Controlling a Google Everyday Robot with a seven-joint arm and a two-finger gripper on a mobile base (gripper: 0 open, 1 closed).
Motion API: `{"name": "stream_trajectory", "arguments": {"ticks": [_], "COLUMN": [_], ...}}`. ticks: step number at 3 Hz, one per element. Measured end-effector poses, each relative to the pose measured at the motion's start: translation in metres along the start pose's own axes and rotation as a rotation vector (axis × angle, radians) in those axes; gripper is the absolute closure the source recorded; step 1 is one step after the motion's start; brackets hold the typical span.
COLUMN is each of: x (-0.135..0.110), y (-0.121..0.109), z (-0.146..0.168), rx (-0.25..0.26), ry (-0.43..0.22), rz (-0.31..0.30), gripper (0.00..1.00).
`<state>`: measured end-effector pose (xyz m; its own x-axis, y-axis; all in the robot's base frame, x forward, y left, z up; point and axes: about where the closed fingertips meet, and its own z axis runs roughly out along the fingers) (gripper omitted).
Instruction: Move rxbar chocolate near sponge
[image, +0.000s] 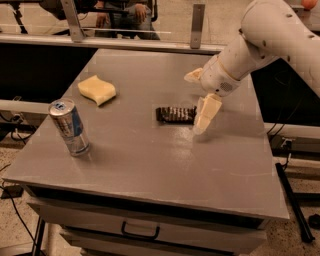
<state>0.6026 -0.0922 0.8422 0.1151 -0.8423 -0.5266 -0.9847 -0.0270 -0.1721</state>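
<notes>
The rxbar chocolate (175, 114) is a dark flat bar lying on the grey table (150, 165), right of centre. The sponge (97, 89) is a pale yellow wavy block at the table's left rear, well apart from the bar. My gripper (194, 103) hangs just right of the bar and is open, holding nothing. One cream finger (205, 114) stands at the bar's right end and may touch it. The other finger (193, 75) is farther back.
A silver-blue drink can (69, 126) stands upright near the table's front left. The white arm (270, 35) reaches in from the upper right. A drawer with a handle (140, 231) sits under the front edge. A rail with posts (197, 25) runs behind the table.
</notes>
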Motion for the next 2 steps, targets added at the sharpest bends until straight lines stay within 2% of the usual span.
{"name": "stream_trajectory", "arguments": {"ticks": [1, 2], "x": [-0.0025, -0.0038], "y": [0.0030, 0.0037], "z": [0.0036, 0.0062], "rx": [-0.039, -0.050], "ry": [-0.039, -0.048], "rz": [0.036, 0.043], "gripper": [0.00, 0.12]}}
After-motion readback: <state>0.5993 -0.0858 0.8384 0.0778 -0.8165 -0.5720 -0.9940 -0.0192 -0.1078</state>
